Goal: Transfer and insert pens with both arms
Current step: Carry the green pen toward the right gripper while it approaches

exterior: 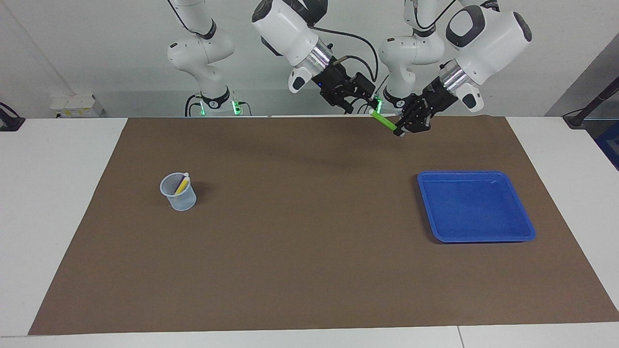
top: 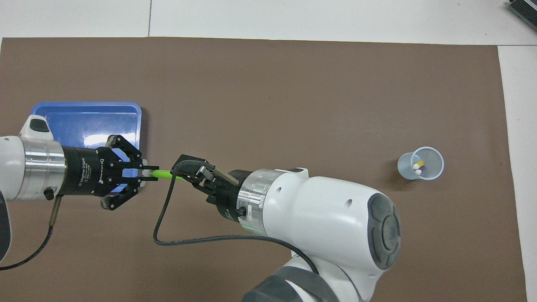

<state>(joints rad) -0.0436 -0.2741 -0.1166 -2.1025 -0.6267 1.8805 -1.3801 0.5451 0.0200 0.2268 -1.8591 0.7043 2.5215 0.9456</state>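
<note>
The green pen (exterior: 385, 122) (top: 164, 174) is held in the air, tilted, over the brown mat next to the blue tray. My left gripper (exterior: 404, 128) (top: 142, 173) is shut on its pale cap end. My right gripper (exterior: 366, 104) (top: 188, 171) is at the pen's other end, which runs under it in the overhead view. The yellow pen (exterior: 183, 186) (top: 418, 163) and the purple pen (exterior: 179, 182) (top: 422, 168) stand in a clear cup (exterior: 180, 197) (top: 432, 161) toward the right arm's end of the table.
The blue tray (exterior: 476, 208) (top: 86, 115) lies on the mat toward the left arm's end and holds nothing. A brown mat (exterior: 309, 270) covers most of the white table. A black cable (top: 168, 235) loops from the right wrist.
</note>
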